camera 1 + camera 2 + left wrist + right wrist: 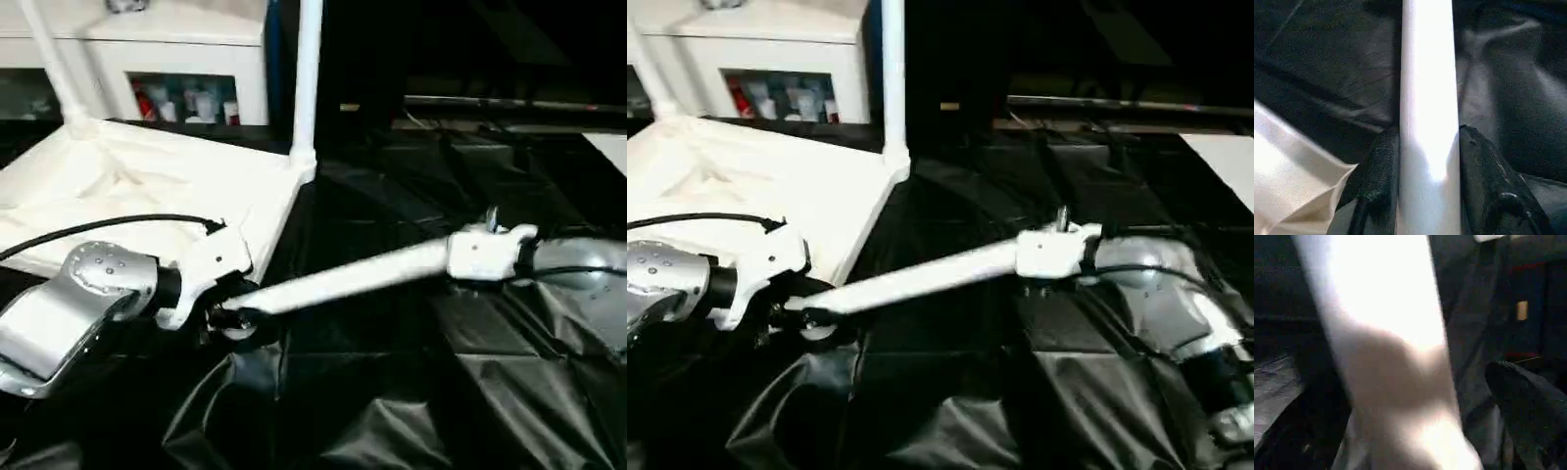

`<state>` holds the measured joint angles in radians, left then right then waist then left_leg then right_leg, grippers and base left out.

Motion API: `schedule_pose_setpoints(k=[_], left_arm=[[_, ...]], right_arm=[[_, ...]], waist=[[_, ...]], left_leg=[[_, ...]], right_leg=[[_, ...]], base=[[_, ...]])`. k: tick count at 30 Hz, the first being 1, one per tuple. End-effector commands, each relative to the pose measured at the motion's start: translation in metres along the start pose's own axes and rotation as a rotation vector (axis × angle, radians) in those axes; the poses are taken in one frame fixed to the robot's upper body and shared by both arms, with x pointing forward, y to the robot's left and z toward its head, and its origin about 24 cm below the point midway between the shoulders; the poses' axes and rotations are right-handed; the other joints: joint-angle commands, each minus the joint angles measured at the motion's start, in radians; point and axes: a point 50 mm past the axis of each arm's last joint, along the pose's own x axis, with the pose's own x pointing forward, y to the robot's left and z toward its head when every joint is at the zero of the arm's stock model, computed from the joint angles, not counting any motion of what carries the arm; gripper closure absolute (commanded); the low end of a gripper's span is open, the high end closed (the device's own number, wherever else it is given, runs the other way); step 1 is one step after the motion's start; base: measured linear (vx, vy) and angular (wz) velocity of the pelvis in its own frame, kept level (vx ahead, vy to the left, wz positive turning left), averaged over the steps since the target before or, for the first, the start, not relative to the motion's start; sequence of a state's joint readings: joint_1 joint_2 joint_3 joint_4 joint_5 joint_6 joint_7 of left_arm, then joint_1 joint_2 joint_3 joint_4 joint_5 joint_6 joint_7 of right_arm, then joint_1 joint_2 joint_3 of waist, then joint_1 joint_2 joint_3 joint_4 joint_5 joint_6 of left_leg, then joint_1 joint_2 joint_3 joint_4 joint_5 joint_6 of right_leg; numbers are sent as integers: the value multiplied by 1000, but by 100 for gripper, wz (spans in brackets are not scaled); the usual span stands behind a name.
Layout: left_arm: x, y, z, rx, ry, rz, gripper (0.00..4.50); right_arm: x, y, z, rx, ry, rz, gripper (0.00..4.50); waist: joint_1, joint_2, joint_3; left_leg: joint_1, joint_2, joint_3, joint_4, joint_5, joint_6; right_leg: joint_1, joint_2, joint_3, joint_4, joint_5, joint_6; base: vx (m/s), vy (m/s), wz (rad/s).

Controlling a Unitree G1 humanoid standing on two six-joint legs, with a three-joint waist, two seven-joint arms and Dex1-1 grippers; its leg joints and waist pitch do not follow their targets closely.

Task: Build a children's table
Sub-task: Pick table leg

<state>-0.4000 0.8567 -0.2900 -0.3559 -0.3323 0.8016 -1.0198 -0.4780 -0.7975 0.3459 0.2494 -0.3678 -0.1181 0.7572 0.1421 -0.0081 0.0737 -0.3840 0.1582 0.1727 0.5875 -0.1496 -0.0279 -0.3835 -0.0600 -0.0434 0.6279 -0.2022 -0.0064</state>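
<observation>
the white tabletop (147, 186) lies upside down on the black sheet (411, 392) that covers the surface, its ribbed underside facing up, on the robot's left side. two white legs already stand upright in its far corner sockets: one at the far right corner (308, 78) and another at the far left corner (54, 69). a third leg (353, 276) lies nearly level across the middle of the scene, slanting up from the tabletop's near right corner toward the robot's right. the left tool (227, 315) is clamped on this leg close to its lower flared end, just beside the tabletop's edge; in the left wrist view its two black fingers (1378, 171) press on either side of the white tube (1427, 117). the right tool (1053, 250) sits at the leg's higher end with its fingers spread wide, and in the right wrist view one black finger (1528, 401) stands clear of the tube (1391, 357). behind the tabletop stands a white glass-door cabinet (186, 69) with small bottles inside.
</observation>
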Motion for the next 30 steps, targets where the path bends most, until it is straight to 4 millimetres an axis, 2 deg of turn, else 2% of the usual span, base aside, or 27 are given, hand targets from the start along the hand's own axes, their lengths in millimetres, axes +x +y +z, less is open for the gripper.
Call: schedule_pose_setpoints(k=[1,4,9,10,12,13,14,15,17,18,19,21,23,26,27,28,30], left_arm=[[-7,1,13,45,-35,12,302],[-8,0,18,49,-53,7,302],[-10,-1,24,56,-72,2,303],[-10,-1,26,61,-75,-1,303],[-10,0,27,66,-77,-3,303],[-11,2,28,73,-78,-1,303],[-12,3,28,75,-78,1,303],[-12,4,29,78,-78,1,303],[-12,4,31,85,-79,-4,303],[-13,4,33,91,-81,-14,303],[-14,4,35,97,-83,-23,303],[-16,4,38,110,-88,-39,303],[-16,5,38,118,-83,-47,303],[-16,6,38,124,-74,-43,303],[-18,7,37,119,-78,-38,303],[-18,7,37,119,-78,-38,303],[-18,11,37,113,-79,-18,303]], right_arm=[[3,-2,-1,-33,11,9,0],[6,2,-4,-46,12,27,0],[6,0,-8,-50,22,25,0],[4,-2,-10,-48,27,21,36],[3,-3,-12,-43,33,16,36],[1,-3,-14,-29,35,17,55],[1,-3,-14,-26,35,18,55],[1,-2,-15,-23,34,20,70],[0,-1,-16,-19,33,25,88],[1,1,-16,-20,32,32,88],[1,3,-17,-20,33,37,112],[1,5,-17,-20,30,44,121],[1,10,-16,-14,20,55,140],[0,14,-15,-5,9,62,163],[0,15,-13,-2,3,63,163],[0,15,-13,-2,3,63,176],[0,17,-12,11,-8,61,186]], waist=[[-5,-1,-57],[-4,-2,-57],[-5,3,-58],[-3,10,-61],[-4,8,-61],[-3,17,-63],[-3,13,-63],[-3,13,-63],[-3,22,-63],[-3,22,-63],[-3,30,-62],[-3,41,-56],[-2,26,-59],[2,36,-60],[2,47,-65],[-2,42,-64],[-3,42,-63]], left_leg=[[29,65,-28,-71,-368,-22],[29,65,-28,-69,-357,-22],[30,64,-28,-68,-363,-23],[30,64,-29,-68,-365,-25],[30,63,-28,-67,-372,-26],[29,63,-30,-67,-371,-28],[29,63,-29,-66,-366,-26],[29,63,-29,-66,-364,-25],[31,63,-29,-66,-383,-28],[29,62,-30,-66,-377,-26],[29,61,-30,-65,-383,-25],[28,61,-31,-65,-391,-26],[24,59,-29,-63,-361,-8],[24,61,-29,-61,-339,2],[25,62,-30,-59,-338,-2],[23,62,-29,-61,-338,-4],[24,62,-29,-61,-345,-3]], right_leg=[[26,-82,49,-87,-313,-201],[26,-86,50,-88,-332,-195],[24,-82,49,-88,-329,-197],[25,-82,49,-86,-323,-199],[25,-81,49,-87,-310,-203],[27,-81,49,-85,-302,-203],[27,-80,49,-85,-286,-206],[27,-79,48,-84,-282,-208],[27,-79,48,-86,-280,-213],[29,-78,47,-83,-269,-218],[28,-78,47,-84,-269,-222],[26,-78,48,-84,-272,-224],[33,-80,48,-85,-276,-223],[30,-83,49,-86,-302,-220],[31,-82,48,-83,-297,-222],[31,-79,46,-83,-285,-224],[30,-79,46,-83,-287,-225]], base=[[0,0,0],[0,0,0],[0,0,0],[0,0,0],[0,0,0],[0,0,0],[0,0,0],[0,0,0],[0,0,0],[0,0,0],[0,0,0],[0,0,0],[0,0,0],[0,0,0],[0,0,0],[0,0,0],[0,0,0]])
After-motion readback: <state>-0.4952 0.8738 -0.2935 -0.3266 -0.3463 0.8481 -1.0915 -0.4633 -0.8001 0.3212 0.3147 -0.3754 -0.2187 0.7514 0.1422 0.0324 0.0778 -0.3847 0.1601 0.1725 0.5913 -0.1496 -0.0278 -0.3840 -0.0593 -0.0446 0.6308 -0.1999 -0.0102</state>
